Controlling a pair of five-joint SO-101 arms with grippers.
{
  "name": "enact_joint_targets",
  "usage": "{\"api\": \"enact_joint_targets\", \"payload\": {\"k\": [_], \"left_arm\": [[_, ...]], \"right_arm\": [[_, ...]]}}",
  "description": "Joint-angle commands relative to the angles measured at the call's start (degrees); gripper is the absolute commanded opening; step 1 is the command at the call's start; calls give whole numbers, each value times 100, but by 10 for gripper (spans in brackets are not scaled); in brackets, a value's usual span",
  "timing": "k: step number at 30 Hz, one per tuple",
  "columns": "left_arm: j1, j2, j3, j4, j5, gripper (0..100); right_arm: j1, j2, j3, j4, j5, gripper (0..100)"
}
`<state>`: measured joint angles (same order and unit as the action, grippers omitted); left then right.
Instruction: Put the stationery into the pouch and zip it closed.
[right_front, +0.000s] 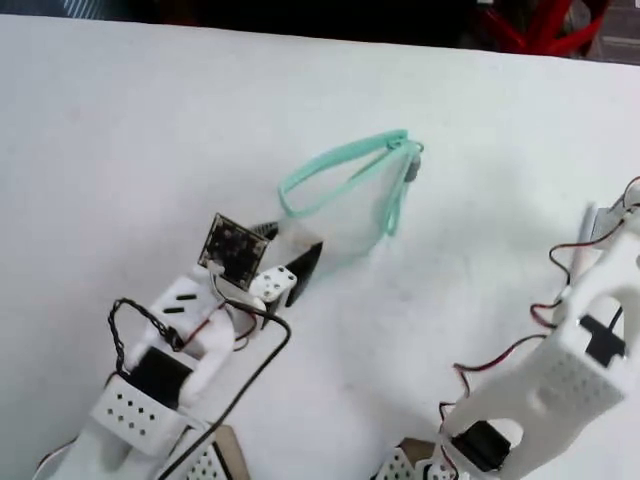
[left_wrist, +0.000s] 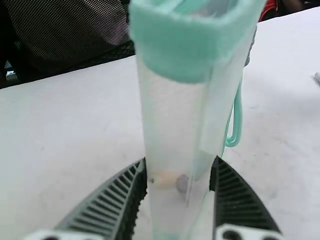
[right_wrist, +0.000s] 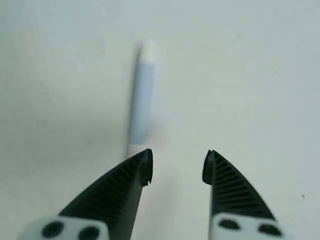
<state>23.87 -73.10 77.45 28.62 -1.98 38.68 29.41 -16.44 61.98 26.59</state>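
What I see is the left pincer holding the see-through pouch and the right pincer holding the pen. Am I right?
Not quite. The right pincer is open and holds nothing. The pen lies on the table just past one of its fingertips, as the right wrist view shows. The left pincer does hold the pouch.

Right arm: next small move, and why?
Probably shift the right end effector sideways until the pen is centred in its gap. Its fingers are open above the table, but the pen lies in line with one finger, not between them. The left end effector is shut on the pouch.
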Motion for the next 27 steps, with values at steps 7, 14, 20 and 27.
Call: {"api": "enact_joint_targets", "payload": {"k": [7,14,20,27], "left_arm": [[57,-22,-149,-35,-97,207],[57,-22,-149,-35,-97,207],[57,-22,-149,-35,-105,207],[57,-22,-149,-35,-105,207]], "right_arm": [[-629,1534,-2725,1420,-26,166],[-611,2369,-3868,1534,-484,166],[-470,3055,-4633,1543,-475,166],[-444,3723,-5354,1543,-475,166]]}}
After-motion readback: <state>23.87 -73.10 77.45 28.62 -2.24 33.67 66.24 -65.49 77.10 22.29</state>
